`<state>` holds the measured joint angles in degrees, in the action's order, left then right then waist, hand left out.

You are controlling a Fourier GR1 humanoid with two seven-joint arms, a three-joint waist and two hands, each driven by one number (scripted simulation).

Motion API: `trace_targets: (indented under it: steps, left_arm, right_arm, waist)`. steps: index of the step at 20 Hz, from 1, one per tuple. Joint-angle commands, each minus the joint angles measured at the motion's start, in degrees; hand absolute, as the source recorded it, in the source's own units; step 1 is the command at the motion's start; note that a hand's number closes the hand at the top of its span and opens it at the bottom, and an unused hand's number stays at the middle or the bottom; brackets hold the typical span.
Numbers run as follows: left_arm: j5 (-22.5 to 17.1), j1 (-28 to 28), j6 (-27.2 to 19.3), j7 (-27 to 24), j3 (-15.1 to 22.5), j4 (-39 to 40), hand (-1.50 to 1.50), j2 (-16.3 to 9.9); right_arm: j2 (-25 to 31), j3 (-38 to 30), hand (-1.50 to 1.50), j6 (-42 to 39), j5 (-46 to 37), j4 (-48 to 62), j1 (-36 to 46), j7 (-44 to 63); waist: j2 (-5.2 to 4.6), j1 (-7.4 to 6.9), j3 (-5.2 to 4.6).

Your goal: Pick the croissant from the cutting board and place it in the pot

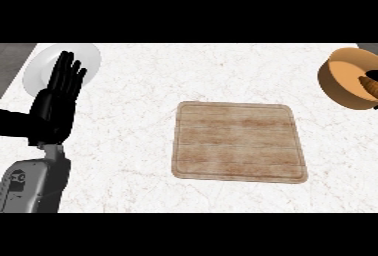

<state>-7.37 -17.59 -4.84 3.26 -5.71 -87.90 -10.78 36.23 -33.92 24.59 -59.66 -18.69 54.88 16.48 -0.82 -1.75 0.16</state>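
— Where's the croissant (369, 85)?
— At the pot (341, 80), at the counter's (148, 90) far right edge; the cutting board (238, 142) lies mid-counter.
— And the left hand (57, 95)?
— Open, fingers straight, resting over a white plate (43, 65).

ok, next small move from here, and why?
Probably opening the right hand to let the croissant go into the pot. The right hand still has the croissant at the pot at the far right, the cutting board is bare, and the left hand rests open at the left. The right hand's fingers just show at the right edge.
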Motion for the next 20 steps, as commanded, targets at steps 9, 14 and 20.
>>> trace_targets:
  steps: [9, 14, 20]
  left_arm:
    - [0.24, -0.87, -0.04, 1.82, 0.06, -0.34, 0.00, -0.24]
    - [-0.44, 0.99, 0.49, -0.72, -0.47, 0.60, 0.00, 0.72]
    - [1.57, 1.39, -0.99, -0.74, -0.62, 0.73, 0.00, 0.41]
  right_arm:
    - [-1.28, -10.66, -1.50, 9.30, 14.57, -3.87, 2.49, -11.63]
    - [-2.51, -15.98, -1.50, 12.03, 22.86, -6.97, -1.20, -19.78]
    - [1.21, -18.64, -1.50, 6.16, 30.46, -13.59, -6.66, -24.70]
  waist:
    - [0.44, 0.48, -0.02]
    - [0.43, 1.00, -0.05]
    - [0.88, 2.09, -0.13]
